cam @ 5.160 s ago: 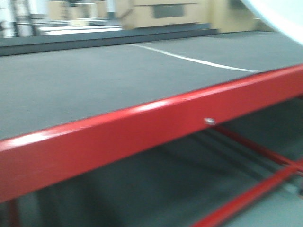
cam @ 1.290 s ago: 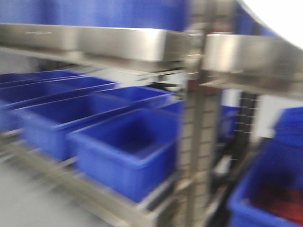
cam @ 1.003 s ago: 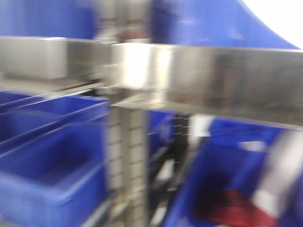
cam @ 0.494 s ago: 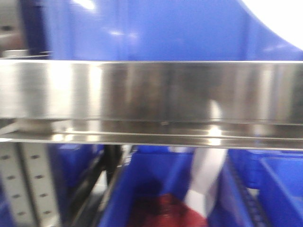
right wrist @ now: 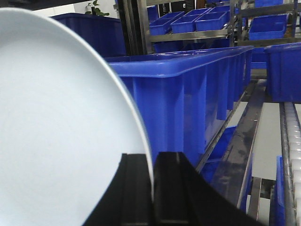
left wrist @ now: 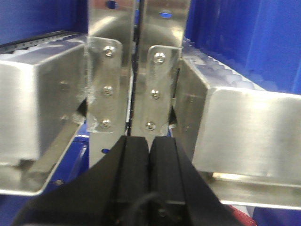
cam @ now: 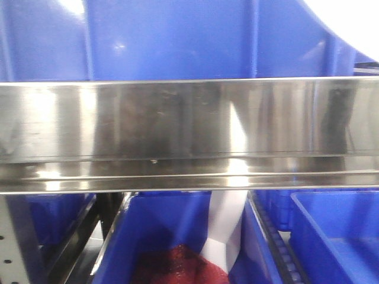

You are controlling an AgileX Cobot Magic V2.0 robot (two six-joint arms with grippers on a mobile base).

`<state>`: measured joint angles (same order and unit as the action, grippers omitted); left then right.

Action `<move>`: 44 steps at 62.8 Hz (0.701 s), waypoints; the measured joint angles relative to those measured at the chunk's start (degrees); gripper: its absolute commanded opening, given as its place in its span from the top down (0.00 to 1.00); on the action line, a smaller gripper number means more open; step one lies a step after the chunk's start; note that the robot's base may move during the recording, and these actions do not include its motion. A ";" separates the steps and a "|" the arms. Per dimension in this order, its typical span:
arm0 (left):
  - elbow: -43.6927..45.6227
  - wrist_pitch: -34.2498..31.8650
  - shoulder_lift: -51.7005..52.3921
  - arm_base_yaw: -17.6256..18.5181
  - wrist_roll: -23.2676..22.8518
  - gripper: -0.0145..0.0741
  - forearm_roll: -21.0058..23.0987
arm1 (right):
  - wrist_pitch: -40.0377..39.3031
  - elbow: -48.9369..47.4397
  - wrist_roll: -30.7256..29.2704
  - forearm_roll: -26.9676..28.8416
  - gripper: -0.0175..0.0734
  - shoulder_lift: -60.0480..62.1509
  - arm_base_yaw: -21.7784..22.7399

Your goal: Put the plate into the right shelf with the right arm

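- The right gripper (right wrist: 153, 165) is pinching the lower rim of the plate (right wrist: 61, 127). The rim is sitting edge-on between its two black fingers.
- The plate is standing nearly upright. In the front view its white edge (cam: 355, 23) is showing above the right shelf (cam: 177, 130), over the right end of the rail.
- A long blue bin (right wrist: 188, 94) is resting on the shelf, above the rail and just beside the plate.
- Under the rail, a lower blue bin (cam: 148, 236) is holding something red (cam: 177, 266), with a white strip (cam: 225, 225) hanging into it.
- The left gripper (left wrist: 149, 143) is pressing its fingers together on nothing, pointing at the shelf's bolted steel uprights (left wrist: 155, 80).
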<state>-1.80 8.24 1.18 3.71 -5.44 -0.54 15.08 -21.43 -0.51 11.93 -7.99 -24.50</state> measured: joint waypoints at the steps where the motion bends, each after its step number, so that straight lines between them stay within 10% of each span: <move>1: 0.00 0.00 0.00 0.00 0.00 0.89 0.00 | 0.00 0.00 0.00 0.00 0.75 0.00 0.00; 44: 0.00 0.00 0.00 0.00 0.00 0.89 0.00 | -0.27 0.00 0.00 0.00 0.75 0.00 0.00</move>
<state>-1.80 8.24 1.18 3.71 -5.44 -0.54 14.81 -21.43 -0.51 11.93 -7.99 -24.50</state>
